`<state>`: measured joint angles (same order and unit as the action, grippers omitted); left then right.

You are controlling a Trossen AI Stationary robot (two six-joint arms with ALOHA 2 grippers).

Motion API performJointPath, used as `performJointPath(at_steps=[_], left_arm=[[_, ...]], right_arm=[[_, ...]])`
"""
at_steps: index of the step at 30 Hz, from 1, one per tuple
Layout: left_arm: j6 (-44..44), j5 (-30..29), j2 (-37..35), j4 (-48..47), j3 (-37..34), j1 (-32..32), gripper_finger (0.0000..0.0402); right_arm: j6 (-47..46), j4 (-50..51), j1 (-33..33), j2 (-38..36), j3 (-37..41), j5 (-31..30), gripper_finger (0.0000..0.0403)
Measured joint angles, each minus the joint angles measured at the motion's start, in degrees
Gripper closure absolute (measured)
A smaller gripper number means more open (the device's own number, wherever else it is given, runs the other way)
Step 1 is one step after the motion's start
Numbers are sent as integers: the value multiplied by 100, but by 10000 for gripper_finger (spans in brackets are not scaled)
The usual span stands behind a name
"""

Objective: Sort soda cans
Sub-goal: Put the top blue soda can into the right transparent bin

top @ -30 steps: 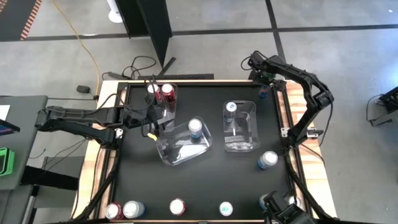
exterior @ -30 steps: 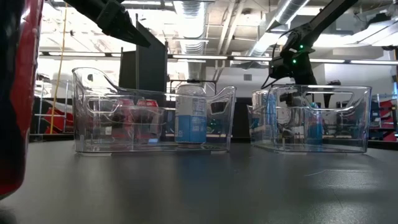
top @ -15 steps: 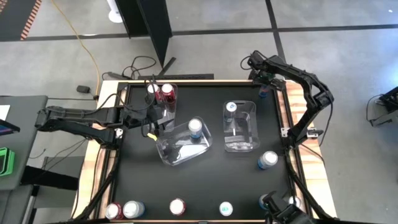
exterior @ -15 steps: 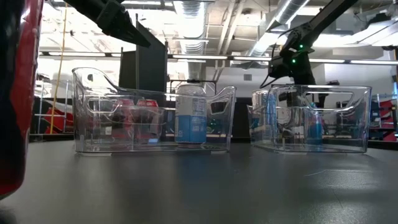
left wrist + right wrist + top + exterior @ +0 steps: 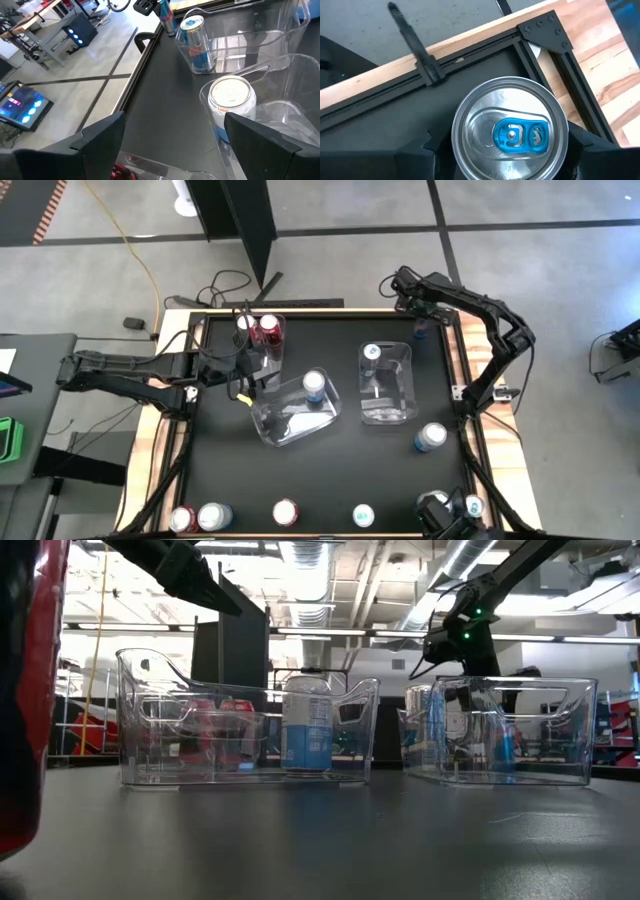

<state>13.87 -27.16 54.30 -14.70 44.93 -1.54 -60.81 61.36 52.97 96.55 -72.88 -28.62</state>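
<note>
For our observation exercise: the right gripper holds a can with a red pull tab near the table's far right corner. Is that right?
Not quite: the pull tab is blue, not red. The right wrist view shows the can with its blue tab, between the right gripper fingers near the table's corner.

A grey concrete floor (image 5: 330, 240) crossed by dark seam lines surrounds the black-topped table with its pale wooden border (image 5: 487, 470). A yellow cable (image 5: 140, 260) trails over the floor at the far left, near a tall black panel (image 5: 245, 225). Beside the table's left edge stands a grey side table (image 5: 35, 430). Seen level across the table, the room has an open ceiling with silver ducts (image 5: 310, 565) and long strip lights (image 5: 330, 632).
</note>
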Motion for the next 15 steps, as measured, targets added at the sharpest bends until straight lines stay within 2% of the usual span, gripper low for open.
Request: performJointPath(at_steps=[9,15], left_arm=[[-6,0,0,11,-2,0,66],[-7,2,0,38,-2,-11,66]], right_arm=[[291,304,-410,-525,-427,-432,162],[1110,311,-1061,-1194,-765,-442,162]])
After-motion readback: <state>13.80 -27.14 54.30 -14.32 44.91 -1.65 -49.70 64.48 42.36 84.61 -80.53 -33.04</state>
